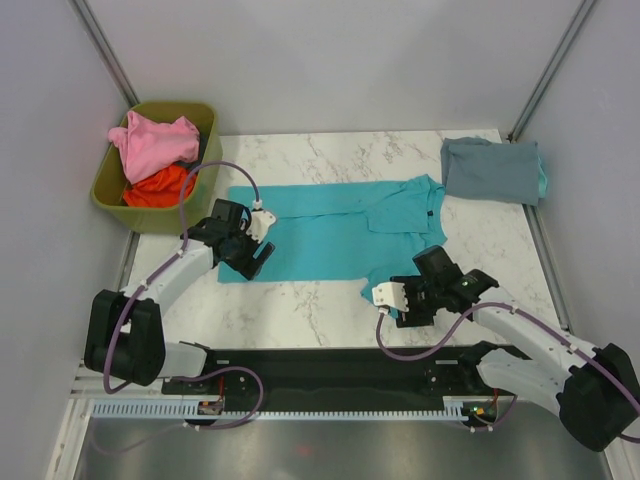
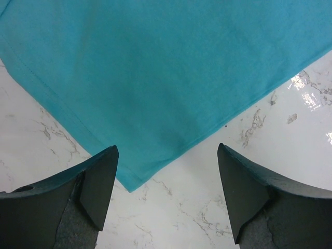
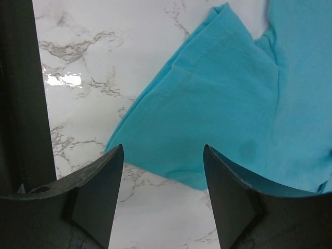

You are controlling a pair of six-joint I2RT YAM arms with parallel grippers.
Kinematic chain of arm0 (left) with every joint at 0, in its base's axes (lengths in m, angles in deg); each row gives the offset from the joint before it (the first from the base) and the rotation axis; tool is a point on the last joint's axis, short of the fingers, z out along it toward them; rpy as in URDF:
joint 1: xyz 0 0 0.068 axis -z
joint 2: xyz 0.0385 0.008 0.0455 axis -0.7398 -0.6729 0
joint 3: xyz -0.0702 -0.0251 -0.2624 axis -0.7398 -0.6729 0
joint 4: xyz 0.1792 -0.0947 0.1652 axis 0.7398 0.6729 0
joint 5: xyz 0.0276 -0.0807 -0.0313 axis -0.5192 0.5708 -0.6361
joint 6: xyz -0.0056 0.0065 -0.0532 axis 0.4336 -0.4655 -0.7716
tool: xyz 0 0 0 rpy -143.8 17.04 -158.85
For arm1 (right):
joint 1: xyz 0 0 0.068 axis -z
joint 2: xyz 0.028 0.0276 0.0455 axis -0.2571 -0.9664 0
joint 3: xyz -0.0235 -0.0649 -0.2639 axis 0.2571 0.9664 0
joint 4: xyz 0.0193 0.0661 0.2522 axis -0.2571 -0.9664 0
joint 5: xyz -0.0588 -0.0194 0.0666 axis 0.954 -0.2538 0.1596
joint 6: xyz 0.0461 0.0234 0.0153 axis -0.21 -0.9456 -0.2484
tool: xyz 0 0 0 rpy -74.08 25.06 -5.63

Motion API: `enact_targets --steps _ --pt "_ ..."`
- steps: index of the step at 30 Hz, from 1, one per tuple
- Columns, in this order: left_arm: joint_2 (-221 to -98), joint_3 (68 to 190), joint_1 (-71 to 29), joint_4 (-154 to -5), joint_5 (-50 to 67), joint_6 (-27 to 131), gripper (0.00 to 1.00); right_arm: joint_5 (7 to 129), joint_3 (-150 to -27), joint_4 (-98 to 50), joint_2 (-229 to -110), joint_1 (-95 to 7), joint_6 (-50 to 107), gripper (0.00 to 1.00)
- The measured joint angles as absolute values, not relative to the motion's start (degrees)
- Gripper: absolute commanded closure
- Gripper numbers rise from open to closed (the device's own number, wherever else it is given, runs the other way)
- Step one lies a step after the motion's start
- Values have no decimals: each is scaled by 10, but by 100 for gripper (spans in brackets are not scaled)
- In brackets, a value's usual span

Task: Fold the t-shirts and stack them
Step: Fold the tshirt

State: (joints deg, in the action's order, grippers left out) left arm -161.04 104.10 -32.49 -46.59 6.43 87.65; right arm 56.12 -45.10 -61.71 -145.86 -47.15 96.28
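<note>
Two grippers are working over one shirt. The left gripper [image 2: 166, 155] is standing with its jaws spread wide and holding nothing. In its wrist view, a hemmed corner of the teal t-shirt [image 1: 330, 235] is pointing down into the gap between the fingers. The right gripper [image 3: 163, 155] is partly open and empty. It is hovering at the near right of that shirt, where a stitched sleeve edge is lying just ahead of its fingers on the marble table [image 1: 300, 300].

At least five shirts are showing in all. The teal one is lying spread flat across the middle of the table, with its collar end toward the right. One grey-blue t-shirt [image 1: 490, 168] is sitting folded at the far right corner, apart from the teal one. Three others are sitting in the single olive-green bin [image 1: 105, 190] at the far left, off the table's edge. The pink t-shirt [image 1: 150, 140] is heaping over the rim on top. The orange-red t-shirt [image 1: 160, 185] is bunching beneath it at the near side.
</note>
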Motion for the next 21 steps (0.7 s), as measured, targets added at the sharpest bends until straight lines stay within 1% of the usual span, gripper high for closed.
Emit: enact_targets --steps 15,21 --pt "-1620 1041 -331 -478 52 877 14 574 -451 -667 -1505 -493 974 28" --pt "-1624 1041 -331 -479 52 877 13 580 -444 -662 -1529 -493 973 32"
